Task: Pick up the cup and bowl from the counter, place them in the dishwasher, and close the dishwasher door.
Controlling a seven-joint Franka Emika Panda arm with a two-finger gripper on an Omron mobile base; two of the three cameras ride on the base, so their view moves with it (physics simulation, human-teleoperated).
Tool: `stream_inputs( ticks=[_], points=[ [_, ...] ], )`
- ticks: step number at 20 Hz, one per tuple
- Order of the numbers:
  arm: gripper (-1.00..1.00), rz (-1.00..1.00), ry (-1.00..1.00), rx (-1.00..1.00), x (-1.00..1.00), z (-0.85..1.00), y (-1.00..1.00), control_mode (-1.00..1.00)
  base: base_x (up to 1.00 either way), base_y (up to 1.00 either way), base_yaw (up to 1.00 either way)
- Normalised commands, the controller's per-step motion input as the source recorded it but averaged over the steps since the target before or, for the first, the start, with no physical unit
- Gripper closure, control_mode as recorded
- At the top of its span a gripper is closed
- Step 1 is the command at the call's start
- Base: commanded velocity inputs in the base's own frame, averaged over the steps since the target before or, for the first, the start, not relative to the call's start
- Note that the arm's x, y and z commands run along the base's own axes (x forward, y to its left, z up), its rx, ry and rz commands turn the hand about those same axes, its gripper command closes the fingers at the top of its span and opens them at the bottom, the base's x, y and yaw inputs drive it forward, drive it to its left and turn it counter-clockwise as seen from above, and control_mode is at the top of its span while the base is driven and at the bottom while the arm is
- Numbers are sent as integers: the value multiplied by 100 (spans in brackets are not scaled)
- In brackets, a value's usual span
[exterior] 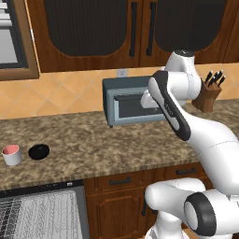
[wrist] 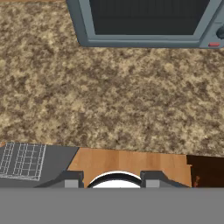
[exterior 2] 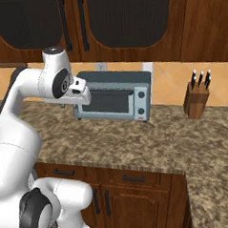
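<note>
The cup [exterior: 12, 154] and bowl [exterior: 38, 151] are seen side by side on the counter [exterior: 116, 144] — the end effector [wrist: 111, 180] is spread apart, grasping nothing.

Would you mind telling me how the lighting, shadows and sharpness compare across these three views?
Left base view: even, flat light; the cup and the bowl cast almost no shadow on the counter, edges slightly soft. Right base view: same flat light, faint shadow under the toaster oven, no glare. Hand view: granite grain coarse and blurry up close, no highlights.
</note>
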Motion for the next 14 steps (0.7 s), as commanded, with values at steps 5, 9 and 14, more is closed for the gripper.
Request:
stream_inputs(
  ticks=[5, 9, 14],
  points=[
    [-100, 0, -6, 0, -43, 0, 0, -100, 0, 0, 0],
    [-100, 2, -4, 0, -86, -3, 9, -100, 0, 0, 0],
    [-100, 4, 0, 0, -62, -12, 13, -100, 0, 0, 0]
  ],
)
